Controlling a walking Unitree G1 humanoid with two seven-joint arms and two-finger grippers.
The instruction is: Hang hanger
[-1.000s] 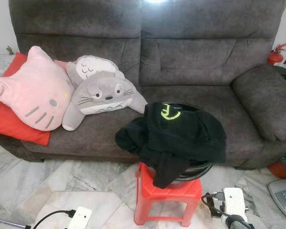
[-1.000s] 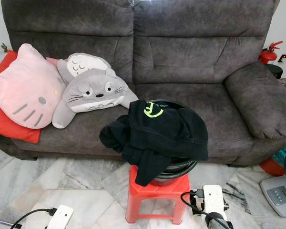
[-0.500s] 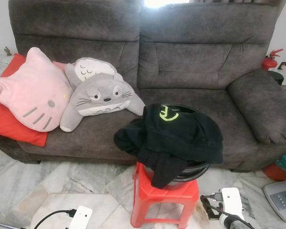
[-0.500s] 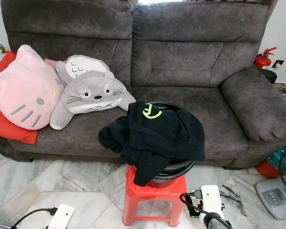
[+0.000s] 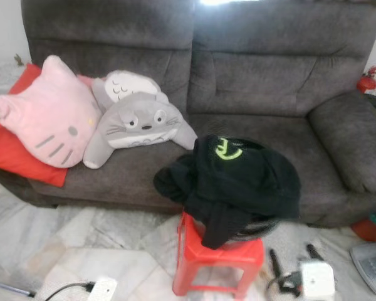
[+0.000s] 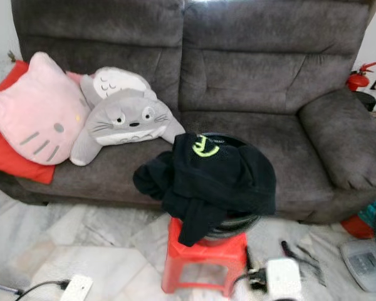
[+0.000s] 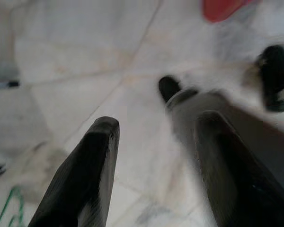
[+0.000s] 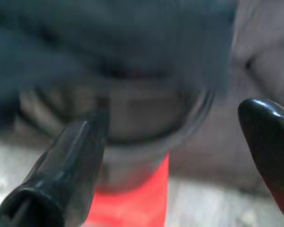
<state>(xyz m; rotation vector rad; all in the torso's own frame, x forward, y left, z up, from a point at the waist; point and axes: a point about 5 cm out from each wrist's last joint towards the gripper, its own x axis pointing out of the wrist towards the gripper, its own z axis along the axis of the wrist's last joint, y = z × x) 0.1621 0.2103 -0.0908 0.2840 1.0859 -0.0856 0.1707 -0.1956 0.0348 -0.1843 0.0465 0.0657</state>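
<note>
Right eye view: crumpled black garment [image 6: 213, 179].

A grey sofa [image 5: 269, 81] is seen across the back, with a pink cat cushion [image 5: 47, 116], a red cushion [image 5: 12, 153] beneath it and a grey plush toy [image 5: 141, 122] laid on its left seat. In front of the sofa a black garment [image 5: 238, 182] with a green logo is draped over a round dark basket [image 5: 260, 227], which is set on a red stool [image 5: 216, 260] on the marble floor [image 5: 81, 238]. The right pincer [image 5: 291, 263] is seen low at the right with its two black fingers parted, and the picture is slightly blurred.
</note>
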